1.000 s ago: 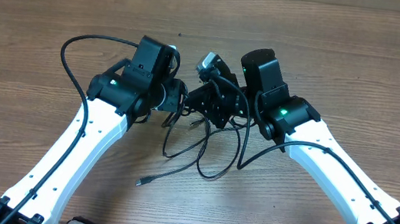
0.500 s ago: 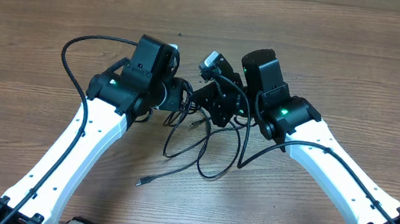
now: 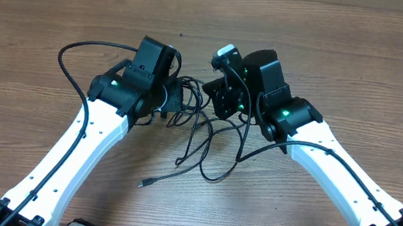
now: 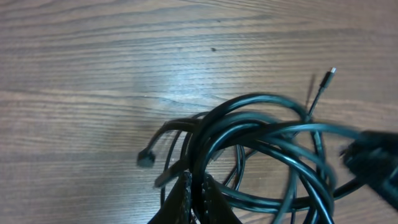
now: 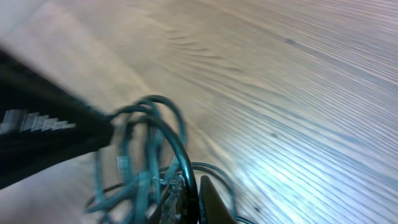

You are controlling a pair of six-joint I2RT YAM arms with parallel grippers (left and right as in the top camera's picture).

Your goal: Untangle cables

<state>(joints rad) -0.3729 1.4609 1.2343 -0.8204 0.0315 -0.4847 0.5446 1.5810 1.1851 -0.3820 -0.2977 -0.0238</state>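
Tangle of thin black cables (image 3: 206, 133) at centre of the overhead view, strung between two grippers and drooping in loops onto the wooden table (image 3: 43, 14). Left gripper (image 4: 196, 194) at the bottom edge of its wrist view, pinched tight on the cables. Right gripper (image 5: 189, 194) likewise clamped narrow on a blurred strand. Number of cords hard to settle inside the knot, perhaps two or three. One loose plug (image 3: 142, 184) flat on the wood, lower left of the tangle.

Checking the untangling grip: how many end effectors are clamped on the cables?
2. The left end effector pinches the cables on the bundle's left; right end effector on its right.
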